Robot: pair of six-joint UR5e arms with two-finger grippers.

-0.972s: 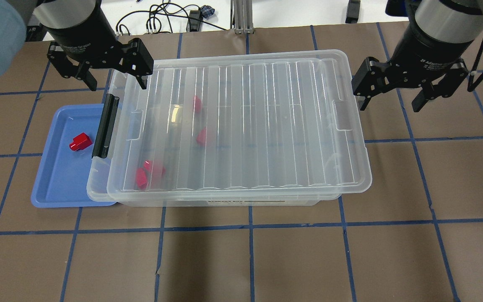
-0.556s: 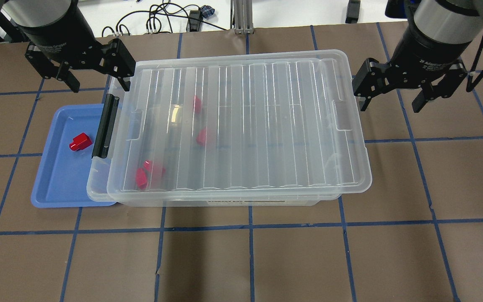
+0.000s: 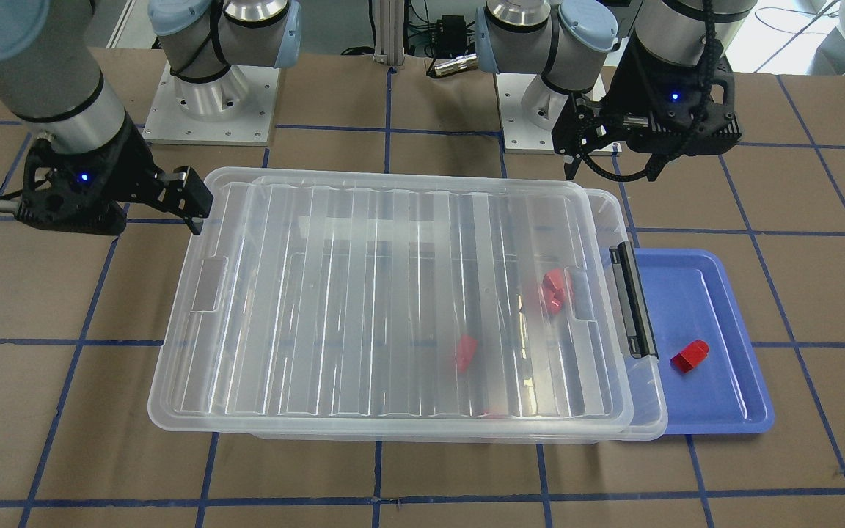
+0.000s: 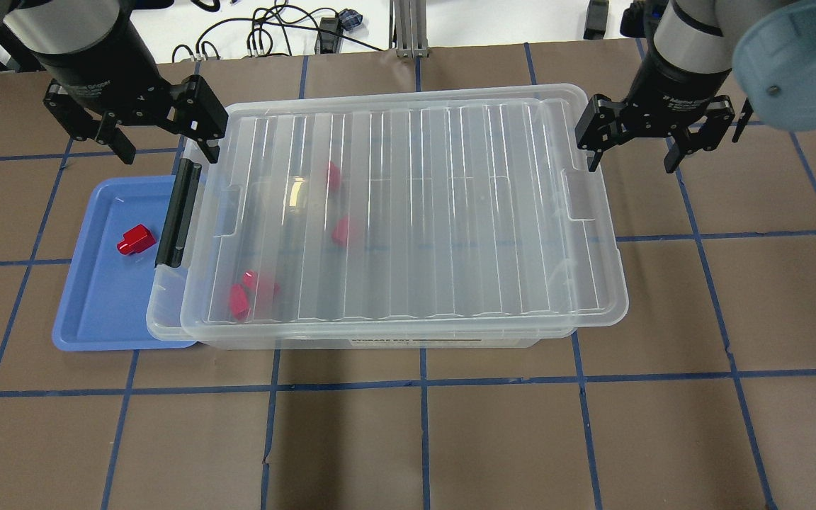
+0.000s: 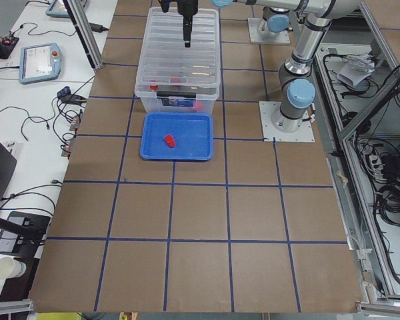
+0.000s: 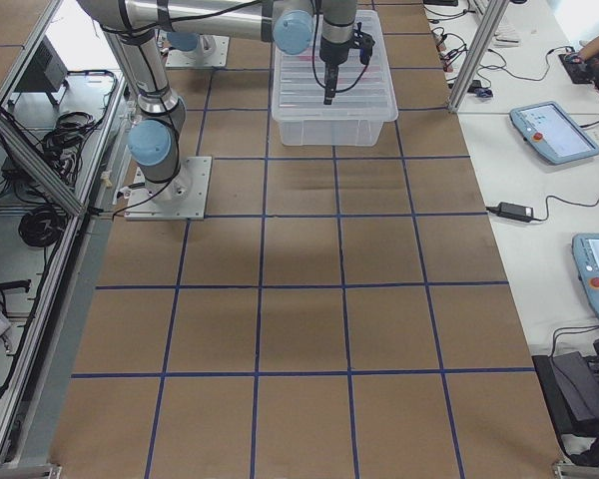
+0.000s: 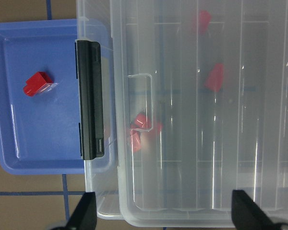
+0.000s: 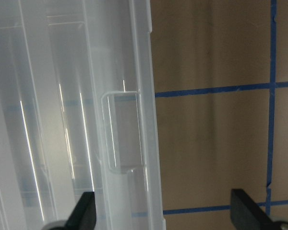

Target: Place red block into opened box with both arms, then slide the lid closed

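Clear plastic on clear plastic: the lid (image 4: 408,212) lies on the box (image 4: 165,320), long axis across the robot's front. It is pushed toward the robot's right, overhanging that short end and leaving a narrow strip uncovered by the latch bar (image 4: 178,212). Closing it looks like a slide toward the robot's left.

The right claw (image 4: 633,152), fingers spread and empty, hangs just beside the overhanging end (the likelier pusher). The left claw (image 4: 163,142), likewise spread and empty, hovers at the latch-end corner.

Several red blocks (image 4: 341,230) lie inside the box. One red block (image 4: 135,239) sits in the blue tray (image 4: 89,312), nearest the left claw. Brown tabletop (image 4: 734,304) beyond the right end gives that arm room.
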